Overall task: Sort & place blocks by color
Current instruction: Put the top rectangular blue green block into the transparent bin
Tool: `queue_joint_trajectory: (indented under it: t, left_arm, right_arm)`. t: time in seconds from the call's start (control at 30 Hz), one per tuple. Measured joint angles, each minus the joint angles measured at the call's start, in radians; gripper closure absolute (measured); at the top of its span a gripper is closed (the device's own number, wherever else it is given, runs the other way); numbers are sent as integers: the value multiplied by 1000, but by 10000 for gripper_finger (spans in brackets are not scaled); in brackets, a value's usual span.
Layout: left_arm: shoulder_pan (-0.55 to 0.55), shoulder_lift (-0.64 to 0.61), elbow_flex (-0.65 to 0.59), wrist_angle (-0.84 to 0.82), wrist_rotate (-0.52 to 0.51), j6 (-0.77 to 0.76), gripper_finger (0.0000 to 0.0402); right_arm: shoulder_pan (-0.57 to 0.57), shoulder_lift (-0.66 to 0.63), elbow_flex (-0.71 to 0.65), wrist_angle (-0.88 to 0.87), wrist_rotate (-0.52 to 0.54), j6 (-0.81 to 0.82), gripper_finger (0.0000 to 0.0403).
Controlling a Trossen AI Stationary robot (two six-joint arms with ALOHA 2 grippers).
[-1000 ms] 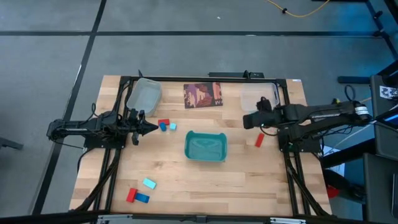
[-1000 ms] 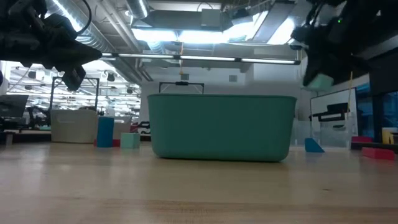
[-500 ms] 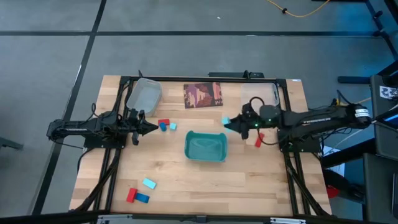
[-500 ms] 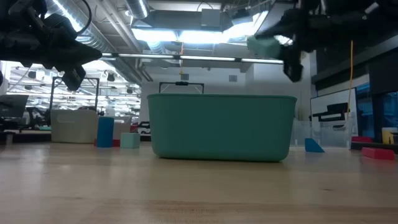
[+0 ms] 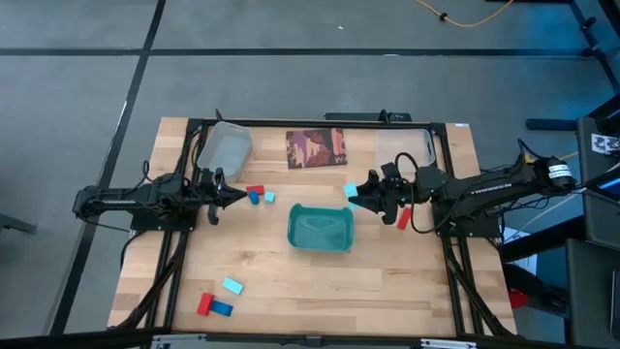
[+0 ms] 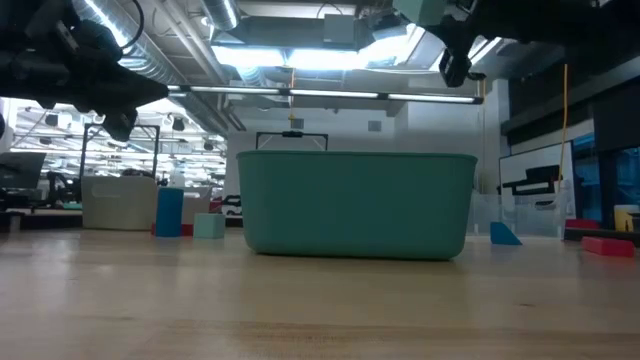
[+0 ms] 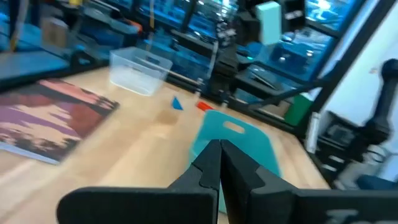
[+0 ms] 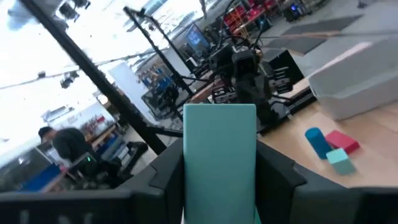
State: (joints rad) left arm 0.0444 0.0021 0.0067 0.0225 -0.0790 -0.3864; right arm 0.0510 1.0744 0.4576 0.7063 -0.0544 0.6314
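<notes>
1. A light cyan block (image 8: 219, 158) is sitting clamped in the right tool (image 5: 355, 193), its long axis standing upright, crosswise to the fingers.
2. That block (image 5: 351, 190) is hanging in the air just off the far right corner of the teal tray (image 5: 321, 229), above the table (image 5: 291, 281).
3. The right tool is standing partly open, its two fingers (image 8: 279, 171) pressing on the block's sides.
4. A red block (image 5: 404, 218) is lying on the table near the right arm, long axis running roughly near to far.
5. Three more blocks (image 5: 258, 196), red, dark blue and cyan, are lying close together just ahead of the left tool (image 5: 238, 198).
6. Another three (image 5: 219, 300) are lying near the table's front left corner.
7. The left tool is hovering shut and empty, fingertips (image 7: 219, 163) meeting in a point.
8. A printed card (image 5: 316, 147) is lying at the far edge; I cannot read any writing on it.
</notes>
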Motion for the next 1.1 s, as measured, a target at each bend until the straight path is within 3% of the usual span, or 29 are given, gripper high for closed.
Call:
queue_joint_trajectory:
  t: [0.3,0.53,0.73,0.93,1.1]
  left_arm:
    - [0,0,0,64,-79,3,401]
    - [-6,52,22,280,-72,-56,401]
    - [-22,277,203,248,-121,-35,385]
    - [-21,570,413,245,-129,53,335]
    - [-21,747,555,244,-83,23,296]
  right_arm:
    - [7,0,0,-15,46,-7,263]
    - [7,0,0,-16,46,-4,263]
    - [7,0,0,-15,45,-7,263]
    - [8,0,1,17,33,-9,263]
    - [8,0,2,74,25,-24,263]
